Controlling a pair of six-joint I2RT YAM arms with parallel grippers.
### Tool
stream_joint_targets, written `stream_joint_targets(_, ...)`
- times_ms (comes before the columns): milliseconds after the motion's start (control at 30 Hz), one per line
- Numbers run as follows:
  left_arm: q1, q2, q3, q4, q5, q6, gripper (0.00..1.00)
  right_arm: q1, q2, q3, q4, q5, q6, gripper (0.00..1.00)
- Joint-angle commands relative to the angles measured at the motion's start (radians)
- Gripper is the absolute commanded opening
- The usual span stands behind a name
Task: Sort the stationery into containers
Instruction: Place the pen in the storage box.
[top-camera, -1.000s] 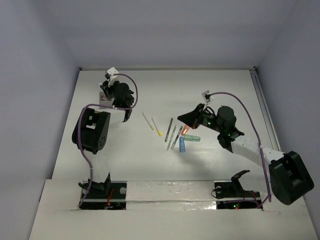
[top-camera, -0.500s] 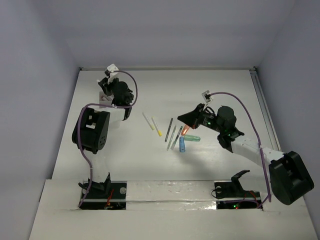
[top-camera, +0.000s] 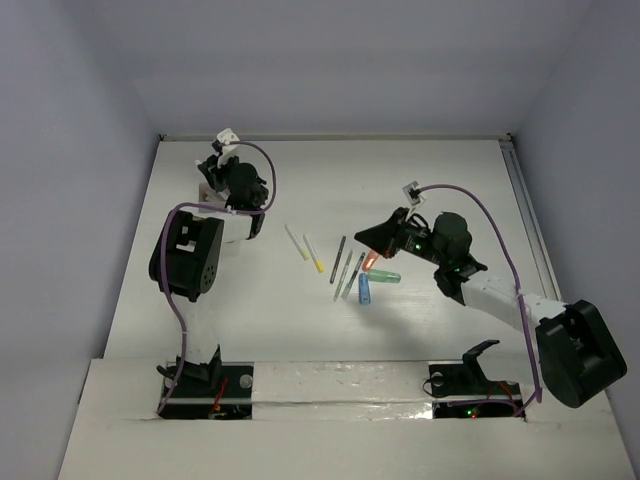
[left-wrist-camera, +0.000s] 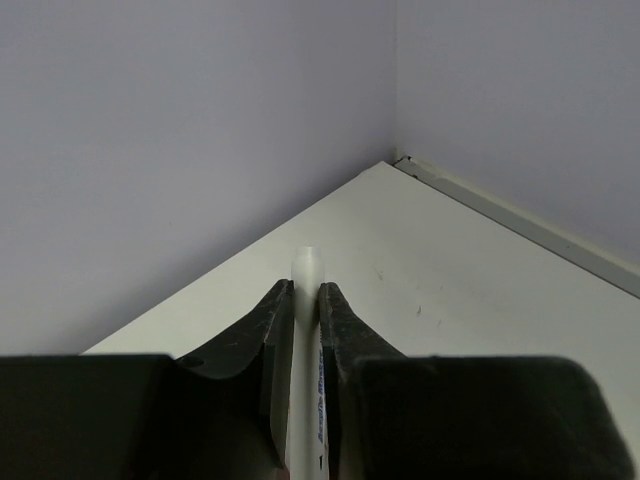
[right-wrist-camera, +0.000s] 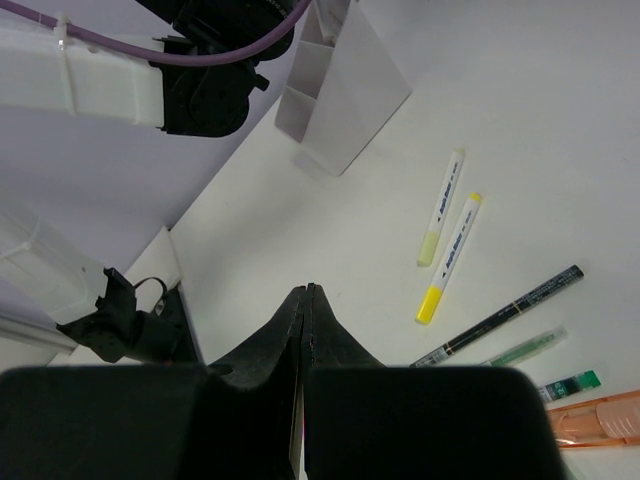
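Left pincer (left-wrist-camera: 306, 300) narrow, clamped on thin white stick with printed barrel (left-wrist-camera: 307, 268), rounded tip poking past fingertips. Since a second ago, left arm had risen slightly near white rectangular plastic organizer box (right-wrist-camera: 345, 95) at far-left (stick itself not discernible from above). Right pincer (right-wrist-camera: 303, 300) fully closed, empty, unmoved above surface (right-wrist-camera: 330, 230). Yellow-ended white sticks (right-wrist-camera: 450, 262), slim dark pen (right-wrist-camera: 510, 315) and stubby blue marker (top-camera: 365, 289) lay unchanged mid-surface.

You are looking at a white table (top-camera: 270, 320) sitting between pale lilac walls (top-camera: 330, 60), with a grey strip (top-camera: 528, 210) running along its right edge
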Motion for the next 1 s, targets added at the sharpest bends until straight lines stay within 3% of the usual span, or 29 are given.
stream_joint_targets(0,0.007,-0.019,0.0,0.055,-0.005,-0.021,0.0,0.009,0.009,0.008,0.072,-0.02,-0.009,0.0)
stream_joint_targets(300,0.007,0.0,-0.008,0.066,-0.01,-0.034,0.0,0.009,-0.008,0.004,0.068,-0.016,-0.015,0.0)
stream_joint_targets(567,0.007,-0.013,-0.033,0.08,-0.027,-0.04,0.06,0.009,0.003,0.004,0.078,-0.02,-0.009,0.0)
stream_joint_targets(967,0.007,-0.039,-0.046,0.051,-0.033,-0.061,0.34,0.009,0.003,0.004,0.078,-0.022,-0.006,0.0)
